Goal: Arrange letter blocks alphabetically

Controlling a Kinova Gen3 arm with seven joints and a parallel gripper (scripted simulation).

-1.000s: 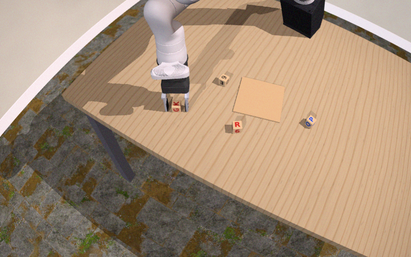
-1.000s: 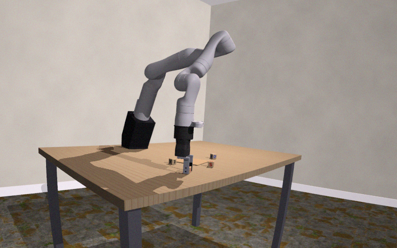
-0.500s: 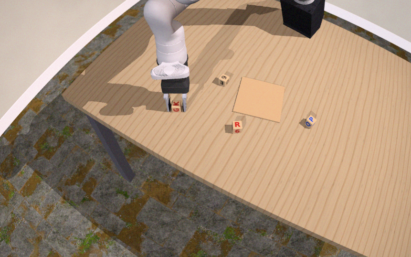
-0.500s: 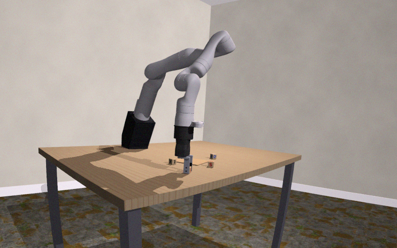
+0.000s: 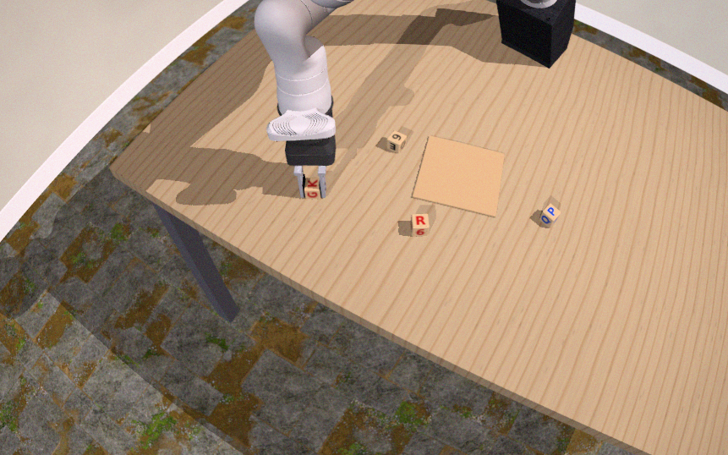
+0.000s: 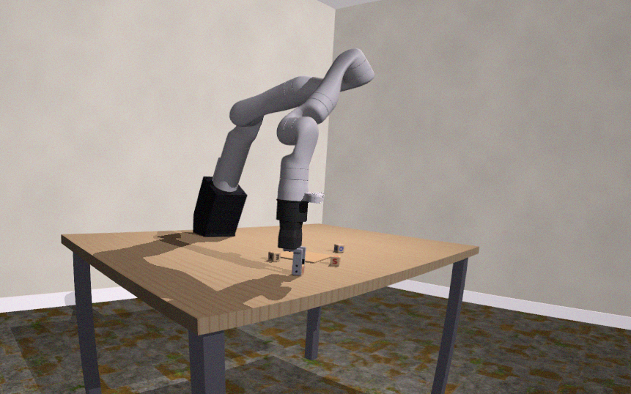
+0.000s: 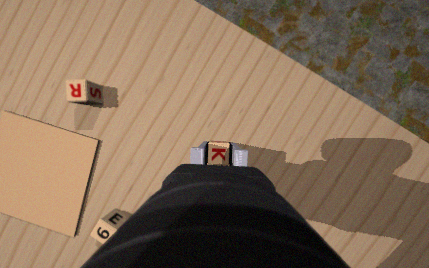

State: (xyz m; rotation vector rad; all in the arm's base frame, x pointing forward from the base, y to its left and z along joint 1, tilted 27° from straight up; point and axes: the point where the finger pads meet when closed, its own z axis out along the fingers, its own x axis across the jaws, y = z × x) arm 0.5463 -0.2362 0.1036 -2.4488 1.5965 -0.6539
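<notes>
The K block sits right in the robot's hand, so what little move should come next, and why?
Probably finish closing the hand, then lift gently: its fingers stand either side of the K block, which is off the mat.

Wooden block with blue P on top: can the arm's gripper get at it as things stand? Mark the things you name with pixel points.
Probably not yet: the two-finger gripper (image 5: 312,182) (image 7: 218,150) is around the wooden block with red K on top (image 5: 312,184) (image 7: 218,153), well away from the P block (image 5: 550,211). Nothing visibly crowds that one.
</notes>
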